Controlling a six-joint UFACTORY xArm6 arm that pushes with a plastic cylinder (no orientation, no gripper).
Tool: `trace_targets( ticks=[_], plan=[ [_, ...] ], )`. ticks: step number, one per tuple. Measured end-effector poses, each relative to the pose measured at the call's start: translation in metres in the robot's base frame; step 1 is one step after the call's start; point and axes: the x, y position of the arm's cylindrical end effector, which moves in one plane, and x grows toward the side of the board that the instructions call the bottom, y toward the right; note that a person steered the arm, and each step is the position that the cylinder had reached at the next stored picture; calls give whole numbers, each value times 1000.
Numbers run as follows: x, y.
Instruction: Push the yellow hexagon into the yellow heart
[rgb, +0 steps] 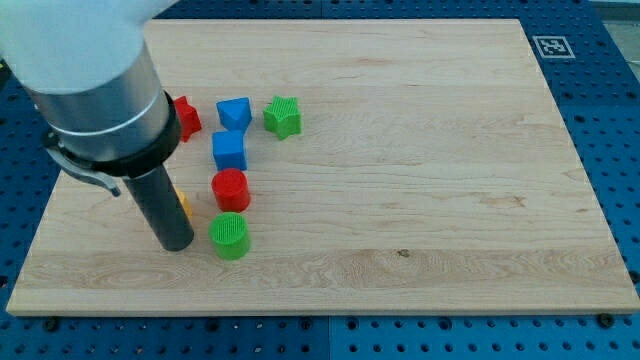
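Only a sliver of a yellow-orange block (183, 206) peeks out from behind my tip (176, 244) near the counter's (420, 150) left edge (can't tell if it's the hexagon or the heart, it's mostly hidden), and the tip is just a bare rod, so nothing's grasped. Just beside the tip toward the right edge sits a green cylinder (231, 235), with a red cylinder (230, 189) and blue cube (229, 151) lined up above it toward the far edge. Further up are a blue block (234, 112), a green star (283, 116) and a red block (186, 118) half behind the arm.

red star (186, 117): upper left
blue blocks (234, 112), (229, 151): upper left, stacked vertically
green star (283, 116): beside them
red cylinder (230, 189), green cylinder (230, 235): lower left
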Motion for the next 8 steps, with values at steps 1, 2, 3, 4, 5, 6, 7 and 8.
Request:
trace_targets(
  ticks=[1, 2, 3, 4, 5, 6, 7, 8],
  plan=[
    [-1, 0],
    [-6, 2],
    [-6, 14],
    [-9, 22],
    [-11, 14],
    [-25, -21],
    [-41, -49],
    [-57, -61]
  ],
)
